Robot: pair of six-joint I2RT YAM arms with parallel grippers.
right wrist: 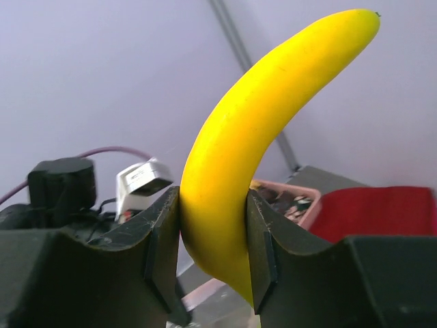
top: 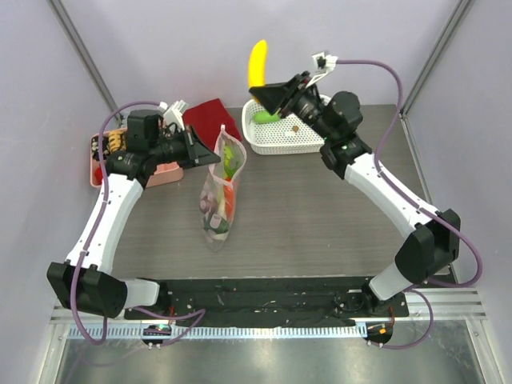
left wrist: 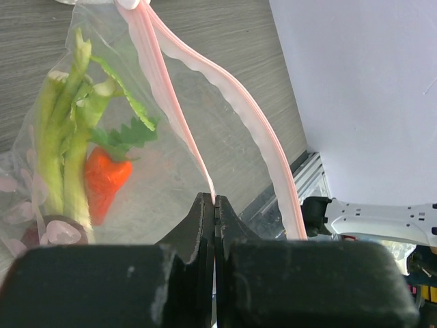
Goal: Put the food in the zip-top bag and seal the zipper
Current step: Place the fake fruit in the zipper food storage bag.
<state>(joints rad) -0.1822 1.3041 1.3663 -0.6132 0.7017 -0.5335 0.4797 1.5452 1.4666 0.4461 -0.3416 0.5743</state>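
Bag (top: 218, 200) at middle of surface (top: 320, 232), food (top: 230, 160) inside. Tray (top: 164, 176) at left edge. Cloth (top: 210, 118) at far edge, basket (top: 292, 142) right of it. Banana (top: 257, 62) above basket.

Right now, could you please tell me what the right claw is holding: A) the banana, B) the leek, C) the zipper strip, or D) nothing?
A: the right claw is shut around the yellow banana, held up in the air; it is the left claw that pinches the zipper strip.

banana (top: 257, 62): aloft, upright | zip-top bag (top: 218, 204): lying, mouth lifted, holds leek (left wrist: 67, 150), pepper (left wrist: 104, 181) | zipper (left wrist: 273, 157): unsealed
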